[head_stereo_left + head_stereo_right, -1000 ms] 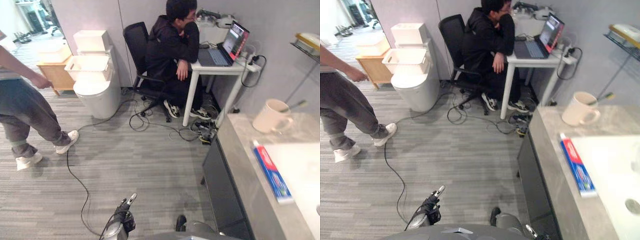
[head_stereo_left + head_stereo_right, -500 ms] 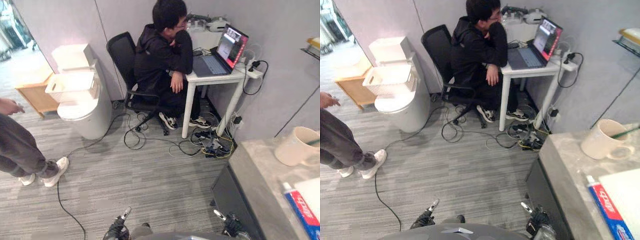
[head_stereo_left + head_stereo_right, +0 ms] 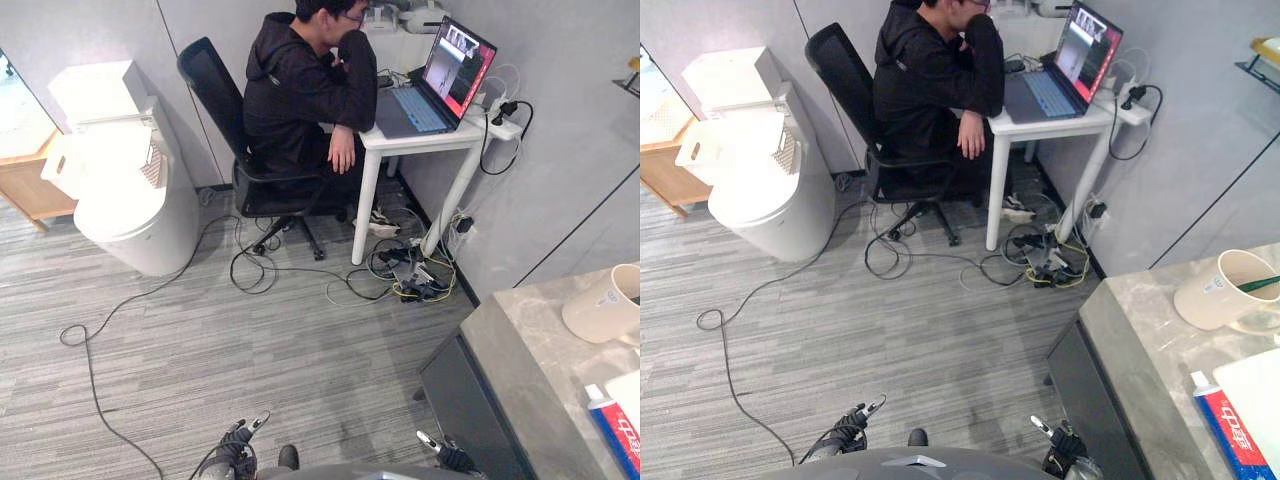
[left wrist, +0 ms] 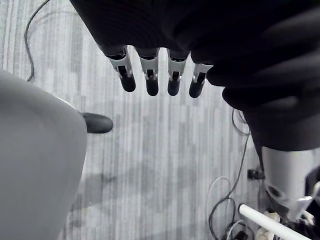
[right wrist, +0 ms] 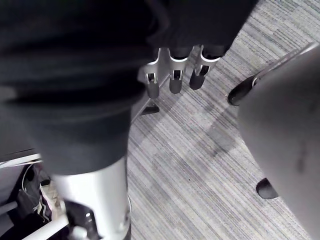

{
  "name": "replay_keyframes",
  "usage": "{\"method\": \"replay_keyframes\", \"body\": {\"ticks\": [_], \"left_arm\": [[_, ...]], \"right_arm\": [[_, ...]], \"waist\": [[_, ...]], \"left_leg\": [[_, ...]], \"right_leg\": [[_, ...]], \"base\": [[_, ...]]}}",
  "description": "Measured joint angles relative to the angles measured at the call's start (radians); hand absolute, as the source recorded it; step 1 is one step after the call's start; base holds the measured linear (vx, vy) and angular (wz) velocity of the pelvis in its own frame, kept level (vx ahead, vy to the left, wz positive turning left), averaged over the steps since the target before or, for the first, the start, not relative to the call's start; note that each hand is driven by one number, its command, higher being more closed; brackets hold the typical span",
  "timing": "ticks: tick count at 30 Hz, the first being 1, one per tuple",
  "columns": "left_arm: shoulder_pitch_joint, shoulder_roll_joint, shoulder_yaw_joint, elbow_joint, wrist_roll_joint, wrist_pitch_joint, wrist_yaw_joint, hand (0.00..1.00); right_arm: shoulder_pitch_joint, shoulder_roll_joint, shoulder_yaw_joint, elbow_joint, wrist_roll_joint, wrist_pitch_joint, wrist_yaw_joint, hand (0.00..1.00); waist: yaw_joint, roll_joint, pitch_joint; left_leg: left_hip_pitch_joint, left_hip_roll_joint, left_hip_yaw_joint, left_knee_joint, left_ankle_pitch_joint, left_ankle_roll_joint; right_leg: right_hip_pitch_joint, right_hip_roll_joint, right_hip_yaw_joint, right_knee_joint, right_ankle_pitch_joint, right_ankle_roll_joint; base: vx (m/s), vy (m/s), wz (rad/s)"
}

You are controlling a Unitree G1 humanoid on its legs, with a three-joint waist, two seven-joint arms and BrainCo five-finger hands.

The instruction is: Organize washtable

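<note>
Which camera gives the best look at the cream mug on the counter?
The right eye view: the mug shows almost whole on the counter, a green handle poking out. The left eye view crops its right side. The wrist views face the carpet.

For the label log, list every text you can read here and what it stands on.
No text can be quoted.
Toothpaste: white print on red and blue, too blurred to read.
Mug: a small mark, too small to read.
Laptop screen: contents too small to read.
</note>
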State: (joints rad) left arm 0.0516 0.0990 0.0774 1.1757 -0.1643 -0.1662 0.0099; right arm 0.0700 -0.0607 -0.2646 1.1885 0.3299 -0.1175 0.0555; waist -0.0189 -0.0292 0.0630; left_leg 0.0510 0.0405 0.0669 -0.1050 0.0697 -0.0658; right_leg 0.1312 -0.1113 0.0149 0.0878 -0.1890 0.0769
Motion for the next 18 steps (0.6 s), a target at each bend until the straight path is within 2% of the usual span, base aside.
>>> {"method": "replay_keyframes", "body": {"ticks": [8,12,14,16,18], "left_arm": [[-0.011,0.002,0.0,-0.001,0.046,0.01,-0.01,0.0],[-0.01,0.01,0.001,-0.002,0.058,0.009,-0.013,0.0],[-0.013,0.019,0.001,-0.003,0.065,0.008,-0.02,0.0],[-0.017,0.03,0.001,-0.004,0.066,0.007,-0.02,0.0],[-0.021,0.043,0.001,-0.004,0.07,0.006,-0.02,0.0]], "right_arm": [[-0.006,-0.009,0.043,0.0,-0.002,0.015,0.043,0.0],[-0.008,-0.008,0.046,0.0,-0.005,0.015,0.047,0.0],[-0.011,-0.008,0.039,-0.001,0.002,0.014,0.053,0.0],[-0.005,-0.006,0.021,0.0,0.005,0.014,0.055,0.0],[-0.005,-0.006,-0.008,0.0,0.051,0.013,0.055,0.0]], "waist": [[0.001,-0.007,0.007],[0.004,-0.021,-0.01],[0.002,-0.017,-0.014],[-0.002,-0.029,-0.005],[-0.004,-0.03,0.0]], "left_leg": [[-0.011,0.003,0.01,0.0,-0.005,-0.004],[-0.052,0.002,0.071,0.01,-0.025,0.007],[-0.081,-0.002,0.114,0.011,-0.032,0.013],[-0.094,-0.011,0.153,0.013,-0.037,0.022],[-0.12,0.002,0.229,0.058,-0.068,0.041]], "right_leg": [[-0.017,0.0,0.009,0.0,-0.001,0.001],[-0.092,-0.003,0.076,0.002,-0.006,0.013],[-0.148,-0.009,0.122,0.005,0.005,0.028],[-0.183,-0.017,0.169,0.007,0.025,0.035],[-0.236,-0.009,0.24,0.003,0.084,0.058]], "base": [[-0.04,0.021,-0.03],[0.04,0.035,-0.46],[0.1,0.056,-0.74],[0.13,0.06,-0.71],[0.17,0.081,-1.01]]}}
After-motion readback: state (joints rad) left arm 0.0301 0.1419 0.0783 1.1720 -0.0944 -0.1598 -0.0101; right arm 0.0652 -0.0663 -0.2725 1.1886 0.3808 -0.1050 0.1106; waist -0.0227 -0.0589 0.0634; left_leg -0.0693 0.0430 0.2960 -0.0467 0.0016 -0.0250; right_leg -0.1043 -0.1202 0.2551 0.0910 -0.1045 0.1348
